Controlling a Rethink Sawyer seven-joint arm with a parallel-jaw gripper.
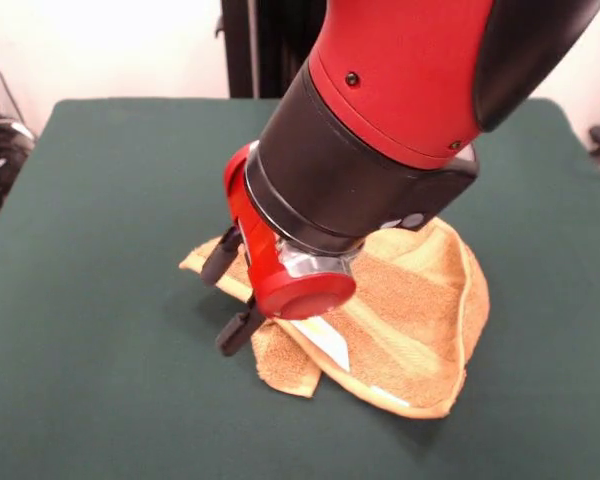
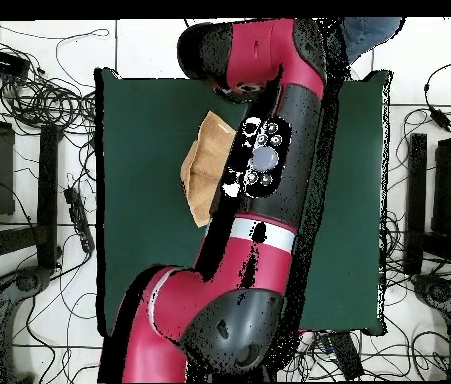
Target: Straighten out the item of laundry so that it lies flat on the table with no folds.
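orange-tan terry, the towel (image 1: 410, 320) lies bunched near the middle of the green desk (image 1: 100, 200), with one edge doubled over at its near side so a pale strip of underside or label shows, and a raised ridge running along its outer edge. your end effector (image 1: 230, 300) hangs well above the towel's edge, its two black fingers (image 1: 220, 255) standing apart with nothing between them, so you're released and not yet holding cloth. to do this step well, i'd judge you should pick the loose corner of the folded flap rather than the thick middle, pinch only the top layer, and draw it outward low along the desk so the fold opens instead of dragging the whole towel. the bulky red and black wrist covers much of the cloth in the front view, so you can't tell how many layers lie beneath it or where the woven bands run. from overhead the arm hides half the towel (image 2: 204, 165) and the end effector entirely, and the lower finger doesn't touch the desk.
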